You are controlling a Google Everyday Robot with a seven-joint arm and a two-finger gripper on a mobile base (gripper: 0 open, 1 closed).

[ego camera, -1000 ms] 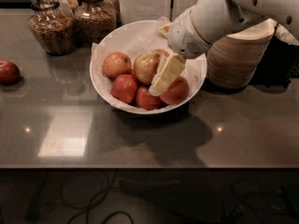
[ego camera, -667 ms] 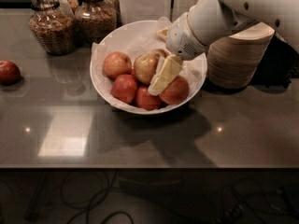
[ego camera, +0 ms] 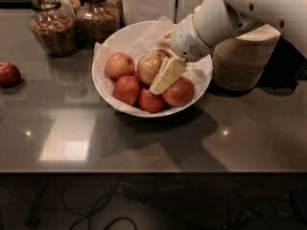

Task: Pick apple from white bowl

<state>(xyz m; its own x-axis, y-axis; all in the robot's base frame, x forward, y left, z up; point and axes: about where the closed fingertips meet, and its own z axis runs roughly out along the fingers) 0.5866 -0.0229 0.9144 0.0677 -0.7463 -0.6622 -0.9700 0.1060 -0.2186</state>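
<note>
End effector (ego camera: 167,75) is hanging down inside the white bowl (ego camera: 103,87), pressing right up against the apple (ego camera: 148,67), the pale yellow-green one mid-bowl; can't tell if it's clenched or released. Redder apples (ego camera: 127,89) are crowding round it. Everything's sitting on the grey surface (ego camera: 144,143), lone dark apple (ego camera: 8,74) off left, stacked beige bowls (ego camera: 240,61) behind right, jars (ego camera: 50,28) standing at the back
</note>
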